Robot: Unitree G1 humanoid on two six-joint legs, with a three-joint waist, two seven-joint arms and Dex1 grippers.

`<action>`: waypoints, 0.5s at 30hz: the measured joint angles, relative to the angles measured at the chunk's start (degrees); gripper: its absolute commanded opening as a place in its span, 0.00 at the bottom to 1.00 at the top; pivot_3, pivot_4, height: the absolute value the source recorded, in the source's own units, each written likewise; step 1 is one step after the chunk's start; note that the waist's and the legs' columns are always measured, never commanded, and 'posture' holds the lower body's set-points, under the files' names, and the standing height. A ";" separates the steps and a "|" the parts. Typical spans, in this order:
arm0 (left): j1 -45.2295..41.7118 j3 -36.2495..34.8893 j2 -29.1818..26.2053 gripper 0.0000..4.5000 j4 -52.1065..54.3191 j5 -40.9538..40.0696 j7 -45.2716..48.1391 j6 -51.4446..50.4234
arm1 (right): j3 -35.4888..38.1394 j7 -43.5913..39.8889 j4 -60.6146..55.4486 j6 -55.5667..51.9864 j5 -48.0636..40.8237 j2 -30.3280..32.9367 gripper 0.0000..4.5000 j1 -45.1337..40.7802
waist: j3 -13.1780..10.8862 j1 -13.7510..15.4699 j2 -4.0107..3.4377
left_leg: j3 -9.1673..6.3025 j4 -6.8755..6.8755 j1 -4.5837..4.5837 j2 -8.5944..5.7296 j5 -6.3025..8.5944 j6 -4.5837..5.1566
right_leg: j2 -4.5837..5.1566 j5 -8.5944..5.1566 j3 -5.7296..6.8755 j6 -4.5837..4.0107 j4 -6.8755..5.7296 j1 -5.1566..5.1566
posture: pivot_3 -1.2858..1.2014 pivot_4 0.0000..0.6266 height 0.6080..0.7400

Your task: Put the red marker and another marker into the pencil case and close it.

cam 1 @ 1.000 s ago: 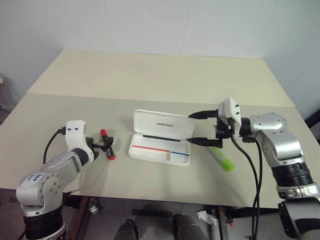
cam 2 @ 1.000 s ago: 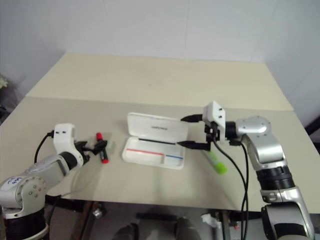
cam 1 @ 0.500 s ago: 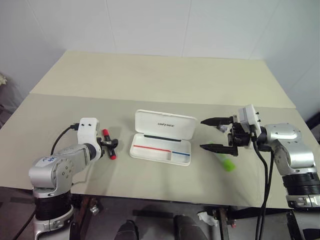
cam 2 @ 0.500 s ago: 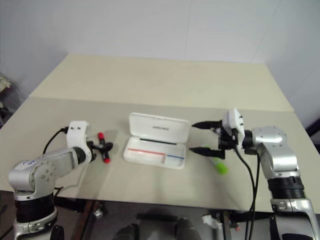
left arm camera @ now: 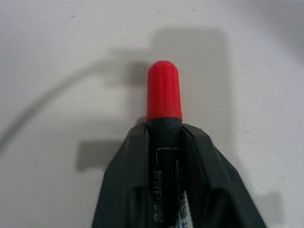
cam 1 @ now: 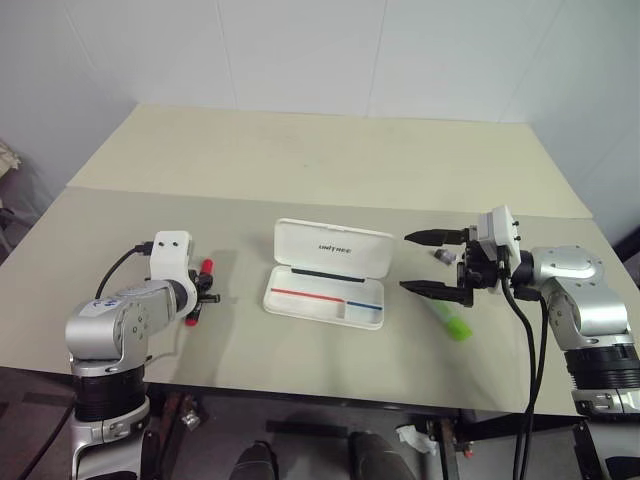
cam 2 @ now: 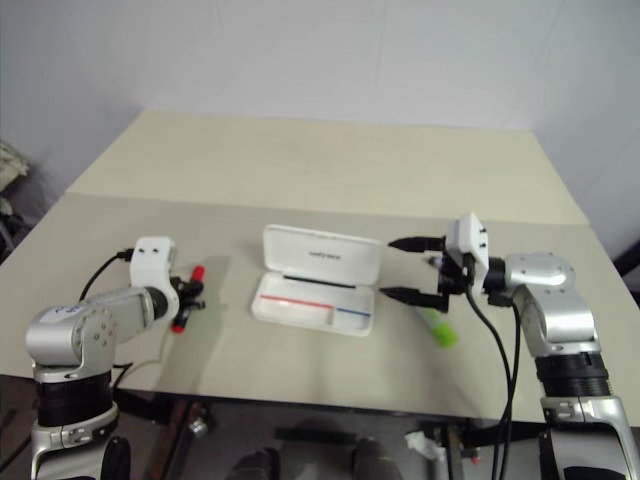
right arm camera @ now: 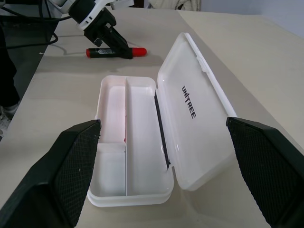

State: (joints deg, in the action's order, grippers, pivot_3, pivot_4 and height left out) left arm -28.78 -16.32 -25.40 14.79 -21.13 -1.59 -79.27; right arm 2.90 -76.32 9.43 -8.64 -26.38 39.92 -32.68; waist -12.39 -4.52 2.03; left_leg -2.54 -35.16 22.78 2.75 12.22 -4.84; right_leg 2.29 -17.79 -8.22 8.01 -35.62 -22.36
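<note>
Left gripper [left arm camera: 166, 142]: jaws closed around the black barrel of the red marker, one finger [left arm camera: 123, 180] on each side of it, both touching it.
Red marker [left arm camera: 164, 95]: lying flat on the tabletop; its red cap sticks out past the fingertips, and the printed barrel runs back between the jaws. In the right wrist view it lies along the tabletop with a red end showing on either side of the left gripper.
Right gripper [cam 1: 432, 263]: jaws spread wide and grasping nothing, held above the tabletop and pointing sideways toward the pencil case; the two black fingers [right arm camera: 71, 161] frame the case from either side in its own wrist view.
Pencil case [cam 1: 330, 270]: open on the tabletop, in front of the right jaws and apart from them, well away from the left jaws. The lid is folded back with a small dark logo on it; the tray has dividers and a red and a blue stripe inside. No marker lies in the tray.
Green marker [cam 1: 448, 321]: lying on the tabletop just below and slightly behind the lower finger of the right jaws, beside the near corner of the case; not touched by the fingers as far as can be seen.
Tabletop [cam 1: 330, 170]: pale beige, with a seam running across it behind the case.
</note>
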 measured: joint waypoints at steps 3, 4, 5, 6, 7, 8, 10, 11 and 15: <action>-0.15 0.91 -1.11 0.14 -1.31 0.77 1.60 1.63 | 0.00 0.03 0.05 0.33 0.00 0.00 1.00 -0.21 | -0.01 -0.12 0.01 | 0.00 -0.01 0.02 0.00 -0.08 -0.01 | 0.00 0.05 0.00 -0.06 0.00 -0.02 | 0.52 0.24 1.00; -0.22 1.76 -2.36 0.14 -2.04 1.06 2.64 2.94 | 0.00 0.03 0.06 0.51 -0.02 0.00 1.00 -0.21 | -0.03 -0.24 0.04 | 0.00 0.00 0.03 0.00 -0.11 -0.03 | 0.00 0.08 0.00 -0.09 0.01 -0.06 | 0.52 0.24 1.00; -0.21 2.50 -3.54 0.14 -2.31 1.45 3.61 4.46 | 0.01 0.03 0.06 0.67 -0.04 0.00 1.00 -0.20 | -0.05 -0.32 0.08 | 0.00 0.00 0.08 0.00 -0.12 -0.03 | -0.01 0.10 0.00 -0.10 0.01 -0.11 | 0.52 0.24 1.00; -0.22 3.76 -5.65 0.14 -2.37 2.05 5.20 6.94 | 0.10 -0.02 0.05 0.80 -0.12 0.01 1.00 -0.13 | -0.10 -0.36 0.17 | -0.01 0.00 0.19 0.00 -0.14 -0.04 | -0.01 0.11 0.00 -0.11 0.01 -0.20 | 0.52 0.24 1.00; -0.39 4.79 -7.77 0.14 -2.37 2.68 7.01 9.91 | 0.26 -0.05 0.05 0.88 -0.15 0.01 1.00 0.03 | -0.12 -0.45 0.21 | -0.01 0.01 0.28 0.00 -0.14 -0.05 | -0.01 0.12 0.00 -0.11 0.06 -0.26 | 0.52 0.24 1.00; -0.66 6.15 -10.11 0.14 -2.39 3.43 9.09 13.39 | 0.41 -0.07 0.05 0.93 -0.17 0.04 1.00 0.30 | -0.12 -0.48 0.21 | 0.00 0.05 0.32 0.00 -0.12 -0.05 | 0.00 0.12 0.00 -0.10 0.09 -0.29 | 0.52 0.24 1.00; -1.93 7.60 -13.64 0.14 -2.44 4.62 13.01 19.86 | 0.65 -0.10 0.05 0.96 -0.14 0.11 1.00 0.89 | -0.12 -0.36 0.22 | 0.01 0.16 0.38 0.00 -0.05 -0.04 | 0.01 0.20 0.00 0.08 0.12 -0.34 | 0.52 0.24 1.00; -2.47 8.05 -14.87 0.14 -2.53 5.02 15.05 22.91 | 0.65 -0.19 0.05 1.09 -0.13 0.12 1.00 1.16 | -0.12 -0.26 0.21 | 0.00 0.19 0.37 0.01 0.01 -0.03 | 0.01 0.26 0.02 0.25 0.10 -0.34 | 0.52 0.24 1.00; -4.17 11.09 -19.55 0.14 -5.71 5.70 26.45 35.74 | 0.69 -1.29 0.04 2.21 -0.09 0.46 1.00 2.49 | -0.14 -0.10 0.19 | 0.00 0.31 0.48 0.01 0.21 -0.04 | 0.01 0.34 0.04 0.72 0.08 -0.48 | 0.52 0.24 1.00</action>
State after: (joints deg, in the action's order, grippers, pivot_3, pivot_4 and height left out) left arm -32.95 -5.22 -44.95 9.08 -15.42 24.86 -43.54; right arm 3.59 -77.61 9.47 -6.43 -26.47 40.37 -30.18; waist -12.53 -4.62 2.22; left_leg -2.54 -34.85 23.26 2.76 12.43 -4.88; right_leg 2.30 -17.44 -8.18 8.73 -35.54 -22.83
